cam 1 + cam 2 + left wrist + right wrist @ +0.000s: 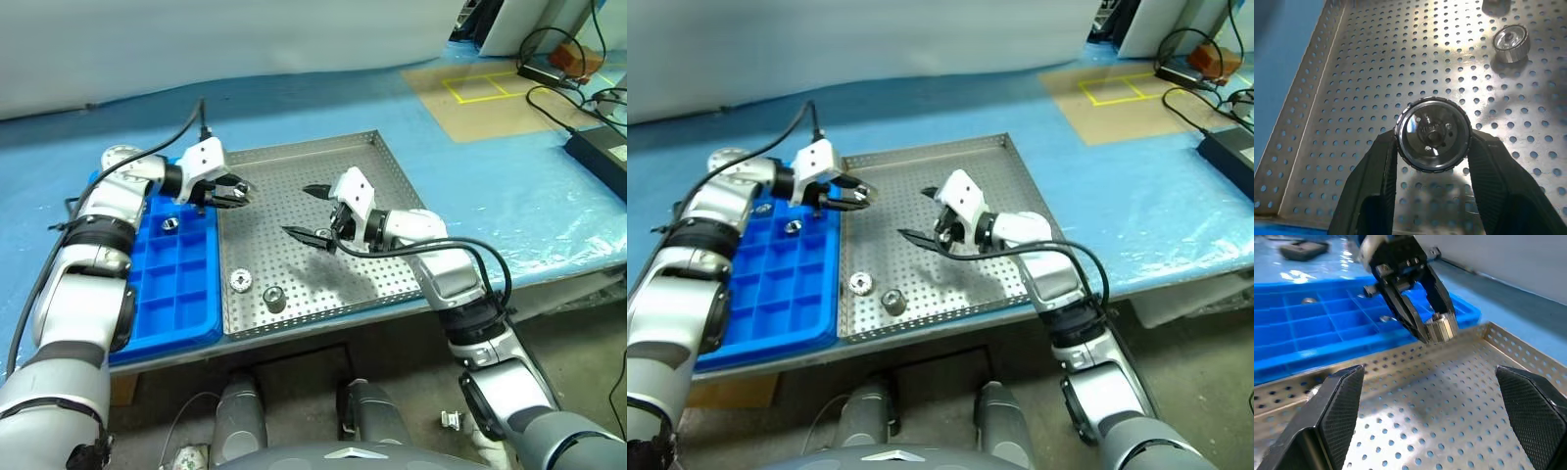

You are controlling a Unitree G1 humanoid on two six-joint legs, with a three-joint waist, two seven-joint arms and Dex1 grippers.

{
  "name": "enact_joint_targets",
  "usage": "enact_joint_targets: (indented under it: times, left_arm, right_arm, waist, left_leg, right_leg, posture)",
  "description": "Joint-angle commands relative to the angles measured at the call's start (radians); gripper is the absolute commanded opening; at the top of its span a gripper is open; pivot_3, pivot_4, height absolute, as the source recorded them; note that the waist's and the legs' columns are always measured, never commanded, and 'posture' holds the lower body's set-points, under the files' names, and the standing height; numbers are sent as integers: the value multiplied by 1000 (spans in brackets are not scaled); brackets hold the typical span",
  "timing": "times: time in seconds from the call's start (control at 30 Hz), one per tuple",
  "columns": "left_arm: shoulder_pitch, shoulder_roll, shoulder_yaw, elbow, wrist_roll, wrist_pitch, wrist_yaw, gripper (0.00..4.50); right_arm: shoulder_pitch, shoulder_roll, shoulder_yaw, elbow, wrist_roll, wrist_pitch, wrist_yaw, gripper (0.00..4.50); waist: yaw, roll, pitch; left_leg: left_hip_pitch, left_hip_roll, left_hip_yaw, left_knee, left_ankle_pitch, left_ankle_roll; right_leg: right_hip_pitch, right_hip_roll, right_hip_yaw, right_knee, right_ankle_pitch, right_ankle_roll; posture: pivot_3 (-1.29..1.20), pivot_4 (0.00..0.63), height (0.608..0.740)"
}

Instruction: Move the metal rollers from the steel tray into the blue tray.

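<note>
Table (549,196) under blue sheeting, carrying one steel tray (382,157) and, touching its left rim, one blue tray (167,323). Metal rollers, at least six counted: two on the steel tray near its front-left corner (240,281) (274,298), one nearer its middle, at least two in blue tray compartments (169,223), one gripped (1433,134) in the left hand (233,193), held above the steel tray's left edge. Right hand (312,212) wide open, empty, over the tray's middle; black cables and boxes (598,147) at far right.

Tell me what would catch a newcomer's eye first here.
The left end effector pinches a small silvery metal roller above the large grey perforated steel tray, near the bright blue compartmented plastic tray. The right end effector gapes open mid-tray.
</note>
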Motion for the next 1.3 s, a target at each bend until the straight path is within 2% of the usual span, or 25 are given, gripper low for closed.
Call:
enact_joint_targets:
  times: [0.03, 0.13, 0.27, 0.4, 0.53, 0.7, 0.9, 1.1, 1.3]
  left_arm:
    - [145, 77, 126, -323, -106, 173, 70, 1713]
    - [318, 125, 225, -548, -157, 301, 148, 1713]
    - [574, 149, 425, -832, -223, 474, 268, 1713]
    - [817, 88, 644, -1063, -271, 621, 400, 1713]
    - [975, -29, 754, -1172, -266, 668, 559, 1713]
    - [1024, -159, 652, -1167, -208, 635, 739, 1713]
    - [934, -206, 501, -1070, -180, 576, 824, 1713]
    - [778, -187, 398, -880, -157, 496, 842, 1713]
    - [658, -151, 346, -713, -147, 424, 831, 1713]
  right_arm:
    - [-94, 21, 12, 57, 40, -32, 93, 4500]
    - [-160, 53, 31, 147, 31, -85, 152, 4500]
    - [-233, 120, 57, 274, 21, -166, 224, 4500]
    - [-288, 183, 73, 390, 13, -239, 285, 4500]
    - [-330, 227, 75, 486, 2, -301, 322, 4500]
    - [-349, 261, 76, 540, -15, -346, 351, 4500]
    - [-337, 260, 69, 518, -30, -340, 346, 4500]
    - [-301, 215, 55, 452, -40, -297, 303, 4500]
    - [-261, 170, 50, 385, -44, -254, 251, 4500]
  waist:
    - [0, 0, 0]
    - [12, 0, 0]
    - [37, 0, 1]
    - [68, 0, 1]
    - [111, 0, 2]
    - [170, 0, 2]
    - [215, 0, 2]
    - [211, -1, 1]
    - [169, -1, 1]
  left_leg:
    - [0, 1, 0, 0, 0, 0]
    - [-2, 2, 0, -1, 1, -2]
    - [-2, 2, -1, -2, 2, -3]
    - [-3, 2, -2, -3, 2, -3]
    - [-4, 3, -2, -4, 1, -3]
    - [-3, 3, -5, -5, 1, -3]
    - [-3, 3, -16, -5, 1, -3]
    - [-4, 1, -17, -4, 3, -5]
    - [-4, 0, -17, -3, 4, -7]
  right_leg:
    - [-1, 0, -1, 1, 0, -1]
    - [-4, 0, -2, 3, -2, -3]
    - [-5, 0, -3, 5, -3, -4]
    - [-5, 0, -4, 4, -4, -4]
    - [-5, 0, -4, 2, -4, -4]
    - [-4, -1, -4, 2, -4, -3]
    - [-4, 0, -3, 2, -6, 1]
    - [-4, 1, -3, 4, -4, -1]
    - [-5, 2, -4, 5, -3, -1]
  posture:
    - [53, 150, 740]
    - [147, 150, 740]
    - [284, 150, 740]
    - [390, 150, 740]
    - [472, 150, 740]
    - [492, 150, 740]
    - [448, 150, 740]
    - [336, 150, 740]
    - [278, 150, 740]
